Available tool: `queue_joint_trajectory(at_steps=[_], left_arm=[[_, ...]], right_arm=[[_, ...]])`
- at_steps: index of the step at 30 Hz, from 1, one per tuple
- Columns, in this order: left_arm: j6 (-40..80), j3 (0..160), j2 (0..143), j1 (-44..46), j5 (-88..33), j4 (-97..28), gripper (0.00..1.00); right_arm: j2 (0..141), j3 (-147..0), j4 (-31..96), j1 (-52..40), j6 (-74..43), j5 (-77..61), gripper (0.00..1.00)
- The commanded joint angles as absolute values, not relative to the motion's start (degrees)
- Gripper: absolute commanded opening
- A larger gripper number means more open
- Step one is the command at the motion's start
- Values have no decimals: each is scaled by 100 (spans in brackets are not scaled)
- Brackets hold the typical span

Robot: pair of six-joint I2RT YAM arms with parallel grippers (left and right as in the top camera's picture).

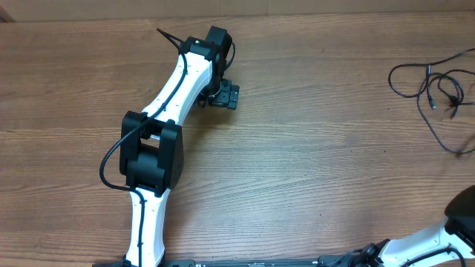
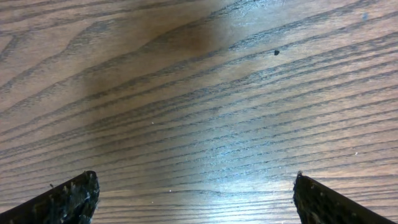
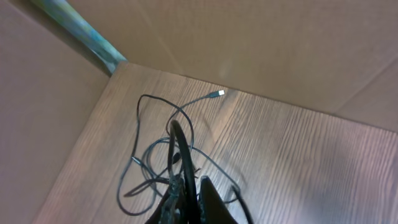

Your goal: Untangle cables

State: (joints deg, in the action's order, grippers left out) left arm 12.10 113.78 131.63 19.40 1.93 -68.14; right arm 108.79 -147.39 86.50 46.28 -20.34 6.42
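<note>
Since the cables (image 1: 438, 81) lie loosely tangled at the far right edge of the tabletop (image 1: 312, 170), well apart from my left jaws gaping wide over bare wood, I reckon the right jaws, pinched nearly together, sit nearer, with the cords straight ahead.

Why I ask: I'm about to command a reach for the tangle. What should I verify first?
1. Cables located: ok, loose loops near the table's far right corner in the overhead view.
2. Left gripper open and empty: ok, only bare wood between its fingers.
3. Left gripper close to the cables: not ok, it sits mid-table, well away from them.
4. Right gripper open for a grasp: not ok, its fingers are together.
5. Plug ends found: cannot tell; one light plug shows in the right wrist view, the others are unclear.
</note>
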Motion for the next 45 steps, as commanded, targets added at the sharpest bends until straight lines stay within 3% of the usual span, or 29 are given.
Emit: queue_joint_trajectory(at_steps=[1, 13, 16, 18, 20, 29, 34, 45], left_arm=[[1291, 11450, 13190, 1914, 145, -6831, 100], [1291, 11450, 13190, 1914, 145, -6831, 100], [1291, 11448, 13190, 1914, 145, -6831, 100], [1291, 11448, 13190, 1914, 145, -6831, 100], [1291, 11448, 13190, 1914, 145, -6831, 100], [1291, 11448, 13190, 1914, 145, -6831, 100], [1291, 11450, 13190, 1914, 145, -6831, 100], [1291, 11448, 13190, 1914, 145, -6831, 100]], right_arm=[[10954, -14599, 8560, 4766, -2126, 329, 5], [11697, -14097, 8414, 4766, -2121, 329, 6], [11837, -14097, 8361, 4764, -2123, 327, 46], [11896, -14097, 8357, 4764, -2123, 270, 84], [11942, -14097, 8331, 4764, -2121, 84, 99], [11939, -14097, 8272, 4764, -1415, -1354, 100], [11939, -14097, 8239, 4718, -668, -3212, 100], [11937, -14101, 8571, 3347, -143, -2698, 100]])
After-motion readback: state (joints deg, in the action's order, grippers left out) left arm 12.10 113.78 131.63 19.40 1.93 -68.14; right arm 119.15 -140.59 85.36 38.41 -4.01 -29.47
